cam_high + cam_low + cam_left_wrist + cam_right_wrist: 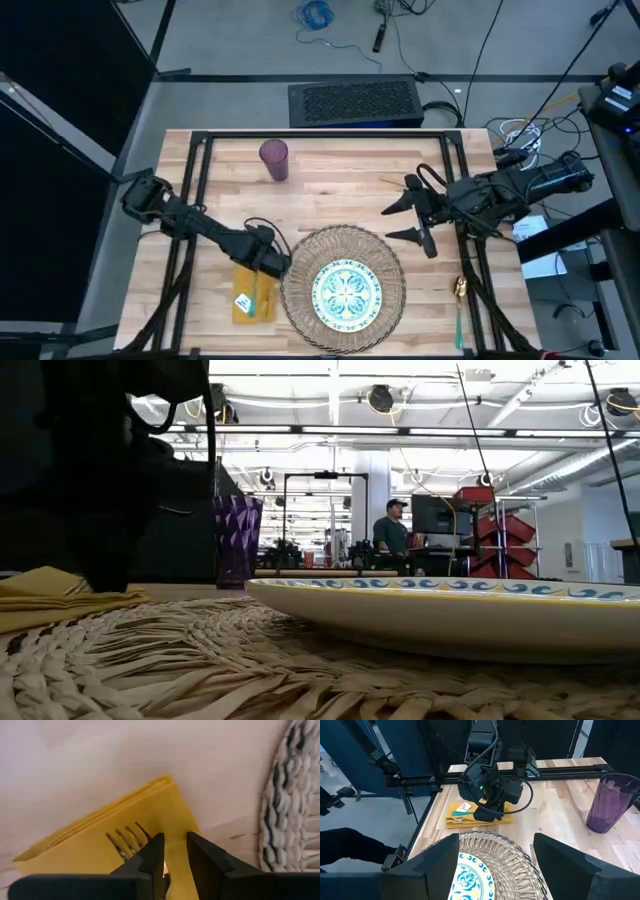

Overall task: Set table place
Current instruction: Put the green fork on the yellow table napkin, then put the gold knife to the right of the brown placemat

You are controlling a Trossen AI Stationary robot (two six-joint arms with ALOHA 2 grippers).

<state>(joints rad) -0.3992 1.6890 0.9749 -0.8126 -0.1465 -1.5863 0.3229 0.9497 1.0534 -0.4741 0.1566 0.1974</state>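
A round woven mat (343, 290) lies at the table's (330, 190) near edge, and a blue-green patterned plate (347, 293) rests flat on it. Left of the mat a folded yellow napkin (254, 297) lies flat, with a gold fork (126, 841) on top of it. My left gripper (175, 851) is low over the napkin's far end with its fingers a narrow gap apart astride the fork's neck. My right gripper (415, 215) hangs open beyond the mat's far right rim and holds nothing. A purple tumbler (274, 158) stands upright at the far left. My left gripper comes down slanting from the table's left, and its fingers (150, 857) stand on either side of the fork's neck (164, 865), just behind the tines. The fork lies flat on the napkin. Whether the fingers touch it, I cannot tell.
A teal-handled spoon (459, 308) lies on the wood right of the mat, near the front right corner. A thin gold piece (390, 181) lies at the far right by my right arm. Bare wood stretches between the tumbler and the mat. A person (390, 530) is in the room behind.
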